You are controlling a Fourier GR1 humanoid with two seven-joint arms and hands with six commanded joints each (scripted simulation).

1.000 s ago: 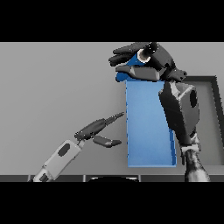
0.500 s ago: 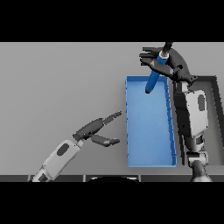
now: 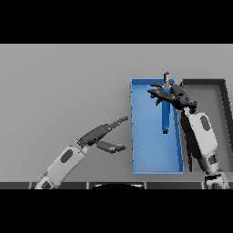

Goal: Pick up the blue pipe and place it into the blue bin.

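Note:
The blue pipe [image 3: 165, 116] has a grey end piece and runs lengthwise along the right side of the blue bin [image 3: 148, 159]. Its lower end is down inside the bin near the right wall. My right hand [image 3: 175, 96] is over the bin's far right part, with its fingers round the pipe's upper part just below the grey tip. I cannot tell whether the pipe rests on the bin floor. My left hand [image 3: 98, 135] hovers open over the table left of the bin, fingers pointing toward the bin's left wall.
A dark grey bin [image 3: 222, 98] stands directly right of the blue bin, partly covered by my right forearm [image 3: 202, 139]. The grey table [image 3: 59, 86] stretches away to the left and far side.
My right hand has come down and toward me with the pipe. The pipe has swung from tilted above the bin's far edge to lengthwise inside the bin. The left hand has barely moved.

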